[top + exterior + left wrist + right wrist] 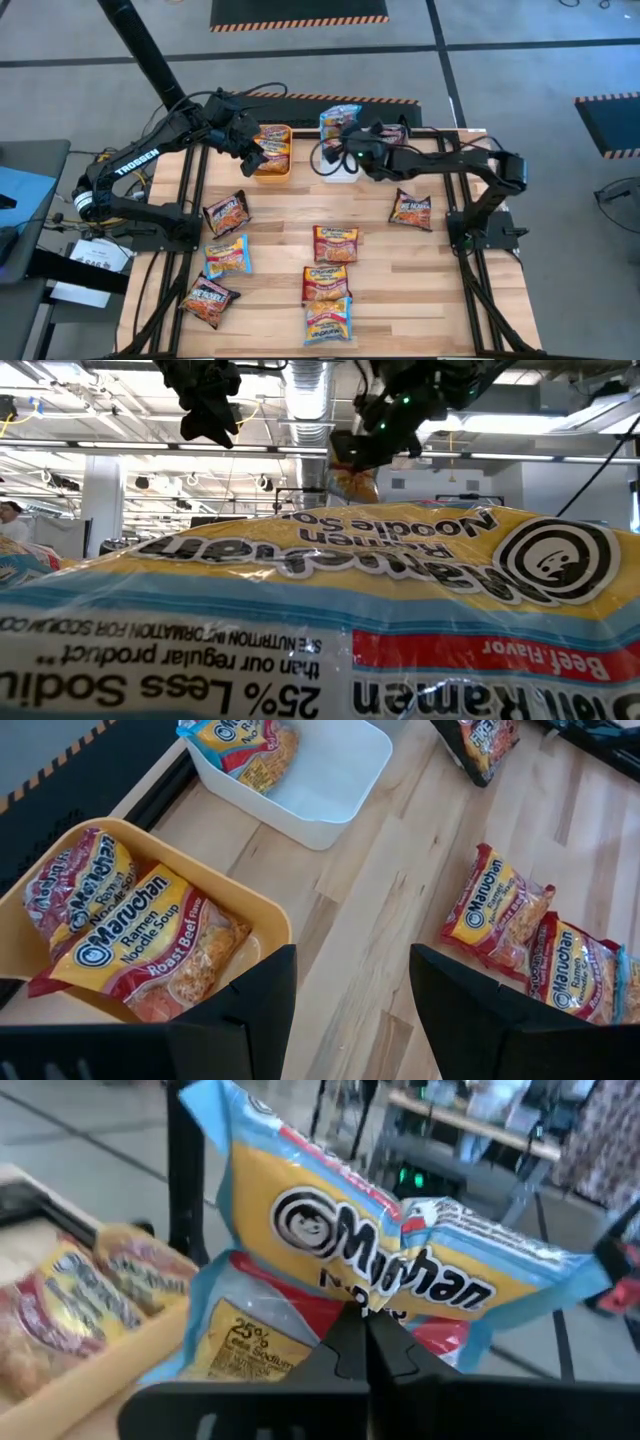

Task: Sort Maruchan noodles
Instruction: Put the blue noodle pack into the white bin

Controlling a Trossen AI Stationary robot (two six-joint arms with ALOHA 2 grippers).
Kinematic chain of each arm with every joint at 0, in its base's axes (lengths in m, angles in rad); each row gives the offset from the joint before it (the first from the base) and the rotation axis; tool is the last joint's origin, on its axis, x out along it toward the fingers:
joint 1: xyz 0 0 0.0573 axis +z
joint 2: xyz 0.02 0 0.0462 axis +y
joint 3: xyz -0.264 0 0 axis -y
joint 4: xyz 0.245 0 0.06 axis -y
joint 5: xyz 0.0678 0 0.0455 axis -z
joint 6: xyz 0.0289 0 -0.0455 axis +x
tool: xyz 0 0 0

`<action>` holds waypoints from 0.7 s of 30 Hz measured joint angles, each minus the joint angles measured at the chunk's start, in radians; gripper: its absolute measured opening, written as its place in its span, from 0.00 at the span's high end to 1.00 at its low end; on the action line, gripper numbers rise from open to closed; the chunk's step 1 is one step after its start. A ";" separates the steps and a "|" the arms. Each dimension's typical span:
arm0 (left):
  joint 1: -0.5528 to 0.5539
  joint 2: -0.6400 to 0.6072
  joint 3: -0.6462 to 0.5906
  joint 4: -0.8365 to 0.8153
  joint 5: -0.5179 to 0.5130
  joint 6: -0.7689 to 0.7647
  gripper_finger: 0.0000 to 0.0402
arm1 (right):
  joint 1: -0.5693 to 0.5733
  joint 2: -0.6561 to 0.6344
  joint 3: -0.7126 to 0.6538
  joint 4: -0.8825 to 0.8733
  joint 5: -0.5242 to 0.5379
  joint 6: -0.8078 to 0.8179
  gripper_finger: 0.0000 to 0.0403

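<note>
R pincer (366, 1342) pinches blue packet (400, 1270) edge above white bin (335, 780).

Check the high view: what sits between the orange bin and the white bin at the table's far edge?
Nothing: only bare wooden table separates the orange bin from the white bin, confirmed in the left wrist view.

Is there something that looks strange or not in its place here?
Nothing is spilled or torn. One oddity: a blue-edged noodle packet lies right before the low camera and fills most of its view. The right pincer holds another blue-edged packet, wrapper creased, above the white bin.
</note>
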 joint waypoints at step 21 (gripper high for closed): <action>0.000 0.000 0.000 0.000 -0.008 0.001 0.55 | -0.039 0.186 0.103 -0.250 -0.011 0.249 1.00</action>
